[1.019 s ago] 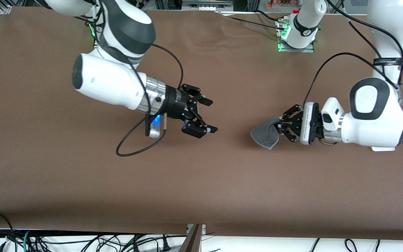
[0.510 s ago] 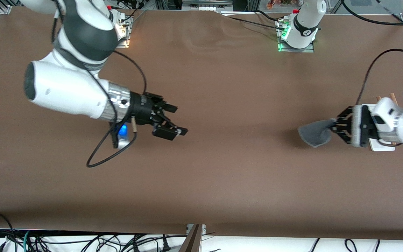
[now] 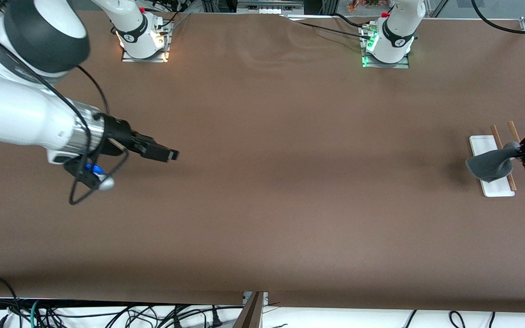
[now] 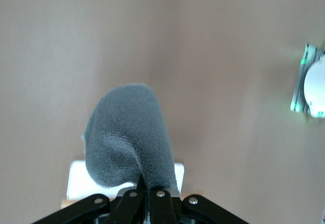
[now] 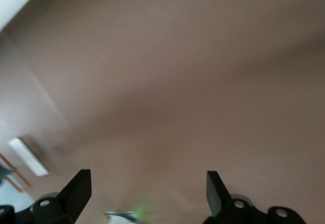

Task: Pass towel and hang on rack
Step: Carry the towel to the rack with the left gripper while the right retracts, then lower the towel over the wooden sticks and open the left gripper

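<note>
The towel [image 3: 490, 165] hangs with its dark grey face showing from my left gripper [image 3: 523, 152], which is shut on one edge of it. It is held over the rack [image 3: 477, 145], whose white base plate and two brown rods lie at the left arm's end of the table. In the left wrist view the towel [image 4: 127, 137] droops in front of the shut fingers [image 4: 133, 199], with the white base plate [image 4: 76, 181] under it. My right gripper [image 3: 169, 155] is open and empty above the table near the right arm's end; its fingers [image 5: 78, 188] stand wide apart.
The white bases of two other, idle arms stand at the table's farthest edge. A black cable loop [image 3: 80, 193] hangs under the right wrist. The rack stands close to the table's end edge. Bare brown tabletop [image 3: 290, 182] lies between the grippers.
My left gripper has carried the towel toward the left arm's end of the table and now holds it over the rack. My right arm has drawn back toward its own end, still open.
</note>
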Available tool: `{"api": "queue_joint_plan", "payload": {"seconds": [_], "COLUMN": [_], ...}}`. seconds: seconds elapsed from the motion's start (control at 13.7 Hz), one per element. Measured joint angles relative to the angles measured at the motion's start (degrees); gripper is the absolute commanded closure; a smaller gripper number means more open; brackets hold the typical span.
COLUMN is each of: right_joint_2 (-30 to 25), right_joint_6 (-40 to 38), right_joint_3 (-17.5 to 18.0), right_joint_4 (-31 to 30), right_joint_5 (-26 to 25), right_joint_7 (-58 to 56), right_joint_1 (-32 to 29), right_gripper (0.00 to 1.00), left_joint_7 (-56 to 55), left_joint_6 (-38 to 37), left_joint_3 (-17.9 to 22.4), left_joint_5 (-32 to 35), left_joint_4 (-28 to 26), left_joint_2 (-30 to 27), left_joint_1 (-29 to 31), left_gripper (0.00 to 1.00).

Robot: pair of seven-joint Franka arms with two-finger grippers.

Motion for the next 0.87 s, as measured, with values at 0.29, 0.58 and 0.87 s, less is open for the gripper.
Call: {"api": "queue_joint_plan", "payload": {"seconds": [0.29, 0.58, 0.87], "right_joint_2": [-9.6, -20.4, -23.2], "right_joint_6": [-3.4, -0.6, 0.8], "right_joint_3": [-7.2, -10.1, -13.4], "right_joint_4": [-9.5, -22.4, -25.7], "right_joint_5": [-8.1, -14.2, -16.2], "right_joint_7": [-21.7, -30.4, -32.2], "right_joint_1": [-0.2, -0.1, 2.8], "right_gripper": [0.0, 0.0, 0.0], "left_joint_7": [5.6, 6.8, 8.5], "left_joint_6": [4.7, 8.1, 11.0], "left_joint_3": [0.0, 0.0, 0.0], "left_joint_5": [2.2, 3.3, 3.8], "left_joint_4": [0.0, 0.0, 0.0], "left_joint_2": [2.5, 4.1, 6.5], "left_joint_1": [6.4, 9.1, 13.1], "left_gripper": [1.0, 1.0, 1.0]}}
